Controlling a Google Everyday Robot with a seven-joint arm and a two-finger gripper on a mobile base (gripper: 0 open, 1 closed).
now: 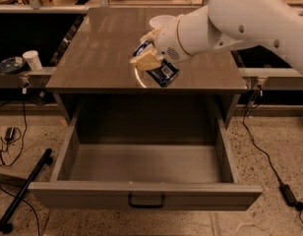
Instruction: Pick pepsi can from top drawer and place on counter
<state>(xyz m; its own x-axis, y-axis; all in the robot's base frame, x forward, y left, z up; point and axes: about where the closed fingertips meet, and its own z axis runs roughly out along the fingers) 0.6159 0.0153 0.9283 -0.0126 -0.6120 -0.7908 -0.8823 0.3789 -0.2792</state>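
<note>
Above the front part of the glossy grey-brown square bench (pixel 100 43), the gripper (pixel 146 59) at the end of the thick white robot arm (pixel 250 18) held the small blue pepsi can with white markings (pixel 165 73); the jaws were closed on the can, with pale tan fingers (pixel 142 62) pressed against its upper left side; the can sat tilted, its lower end pointing down and right toward the bench's front edge, and whether that end touched the surface could not be told; a bright curved light reflection (pixel 139 78) lay on the bench just left of the can's lower end. Behind the gripper, further back on the bench, a white bowl (pixel 159 21) showed only in part, the arm covering its right side. Below the bench, the wide grey box-shaped top drawer (pixel 92 196) stood pulled fully out, its inside bare to the camera; a small dark metal pull handle (pixel 146 201) sat at the middle of its front panel. On the low side shelf to the left stood a small white cup (pixel 32 60) beside a dark round dish (pixel 11 65); a black pole (pixel 24 191) lay slanted on the speckled floor (pixel 269 146) left of the drawer; a black cable with a power brick (pixel 288 194) ran along the floor on the right.
</note>
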